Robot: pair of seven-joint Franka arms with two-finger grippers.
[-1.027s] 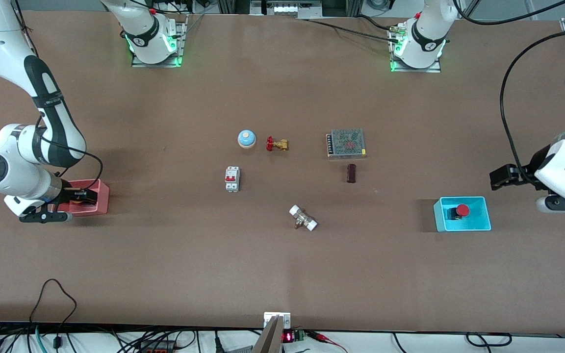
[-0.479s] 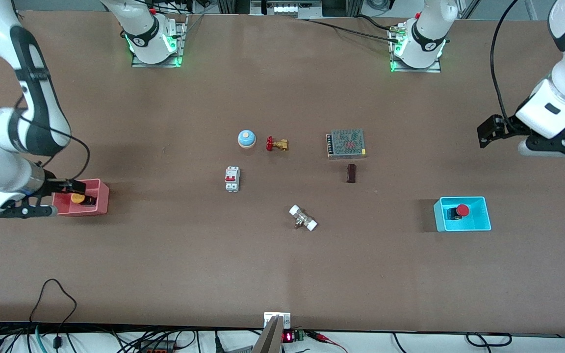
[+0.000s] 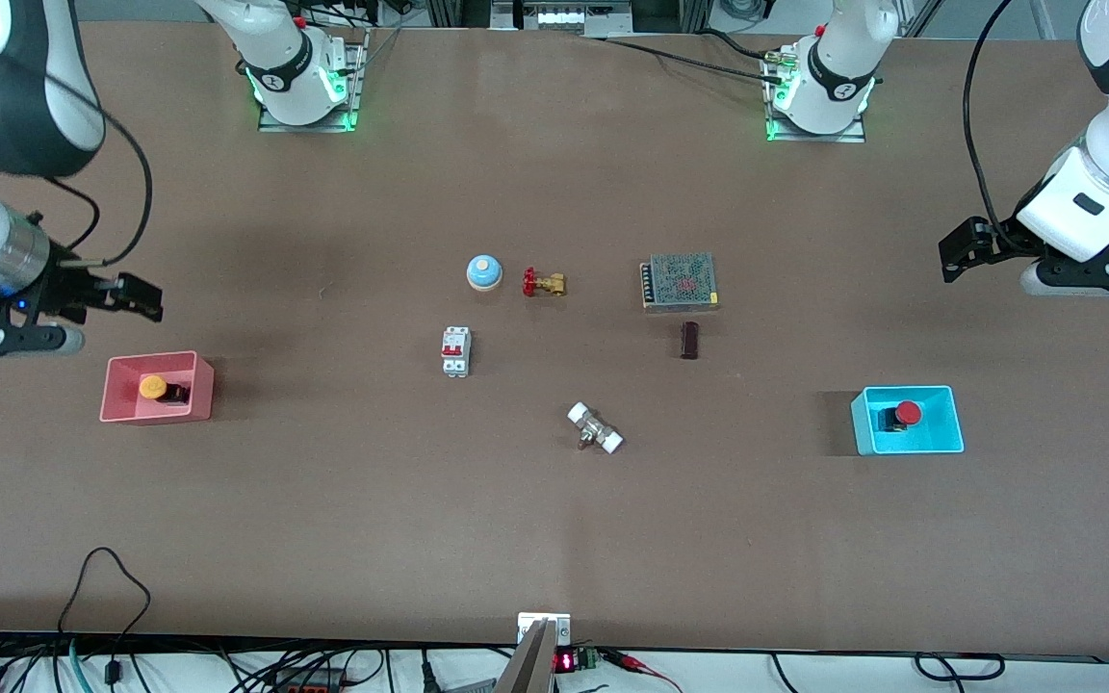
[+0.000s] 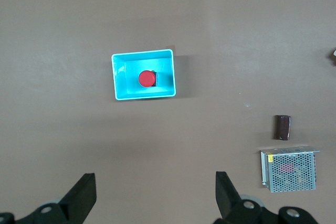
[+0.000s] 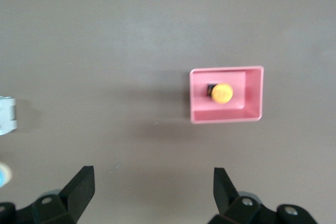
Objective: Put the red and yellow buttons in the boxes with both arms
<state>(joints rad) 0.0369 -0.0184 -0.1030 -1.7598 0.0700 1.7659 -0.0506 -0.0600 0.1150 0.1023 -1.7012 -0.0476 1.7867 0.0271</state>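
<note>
Yellow btn: small push button w/ round orange-yellow cap on a black block (image 3: 154, 388), lying inside the pink-red sloped-wall plastic bin (image 3: 123, 411) at the right arm's end of the table. Nothing touching it.
Red btn: matching push button w/ round red cap on a black block (image 3: 904, 414), sitting in the bright cyan sloped-wall plastic bin (image 3: 911, 447) at the left arm's end. Also untouched.
Right gripper: black two-finger right gripper (image 3: 136, 296), fingers spread wide, empty, up in the air over bare table just beside the pink bin.
Left gripper: black two-finger left gripper (image 3: 959, 252), fingers spread wide, empty, over bare table well apart from the cyan bin.
Just changed: 1 s ago the right gripper was down in the pink bin; half a sec ago it was at the rim w/ the yellow cap showing; now it's lifted off and clear. Left gripper moved mostly level away from beside the cyan bin in the first half sec and has barely moved since.
Meaning: both btns released and boxed, so the task reads as done; only retreat to rest looks left.
Clutter: grey metal mesh-topped box (image 3: 680, 281), blue dome bell w/ tan knob (image 3: 483, 272), brass valve w/ red handwheel (image 3: 543, 283) mid-table, unmoved.
</note>
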